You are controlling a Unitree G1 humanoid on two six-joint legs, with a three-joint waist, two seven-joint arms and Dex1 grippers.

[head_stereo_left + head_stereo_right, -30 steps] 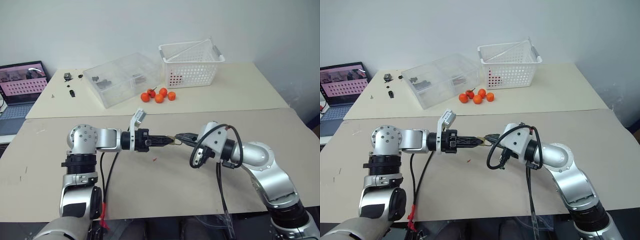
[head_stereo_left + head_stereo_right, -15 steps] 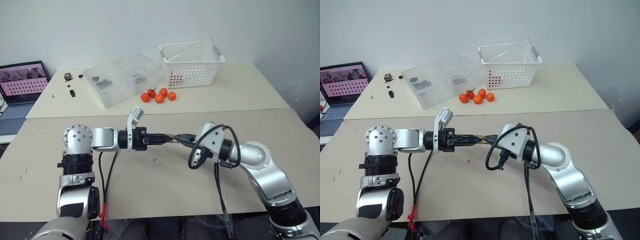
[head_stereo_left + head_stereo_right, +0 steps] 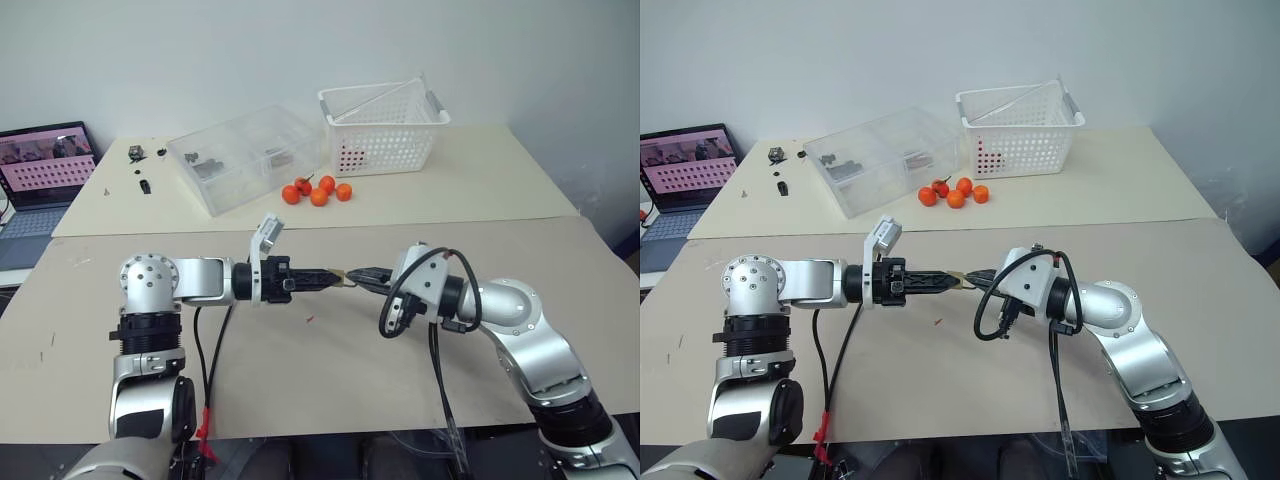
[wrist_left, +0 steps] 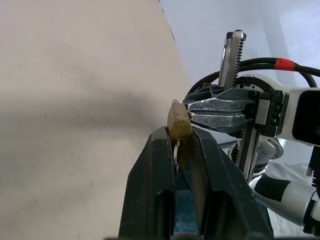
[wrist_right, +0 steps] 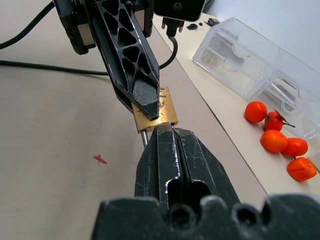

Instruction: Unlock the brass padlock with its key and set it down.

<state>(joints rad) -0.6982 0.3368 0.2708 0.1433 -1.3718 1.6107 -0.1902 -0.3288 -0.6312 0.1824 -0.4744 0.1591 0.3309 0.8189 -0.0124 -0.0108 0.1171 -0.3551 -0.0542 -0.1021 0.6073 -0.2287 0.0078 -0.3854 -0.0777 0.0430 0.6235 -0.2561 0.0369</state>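
The brass padlock (image 5: pixel 155 116) hangs in mid-air above the tan table (image 3: pixel 330 370), at the centre of the head views, pinched between the two black fingers of the left gripper (image 4: pixel 176 146); those fingers are clamped on the lock's body, probably to keep it from turning while the other arm works on it; the key lies back between the fingers, mostly covered.

The right gripper (image 5: pixel 165 131) comes in from about 3 o'clock, fingers pressed tightly together with their tips right at the lock's edge; a thin metal shank pokes out beside them, which I take to be the shackle; the key itself is too small and too buried to make out, so I cannot say whether it is fully seated or turned; nor can I tell if the shackle has sprung.

Up at 12 o'clock on the far table sit a clear plastic box (image 3: pixel 245 158), a white basket (image 3: pixel 382 128) and some orange fruits (image 3: pixel 317 190), well apart from the work.
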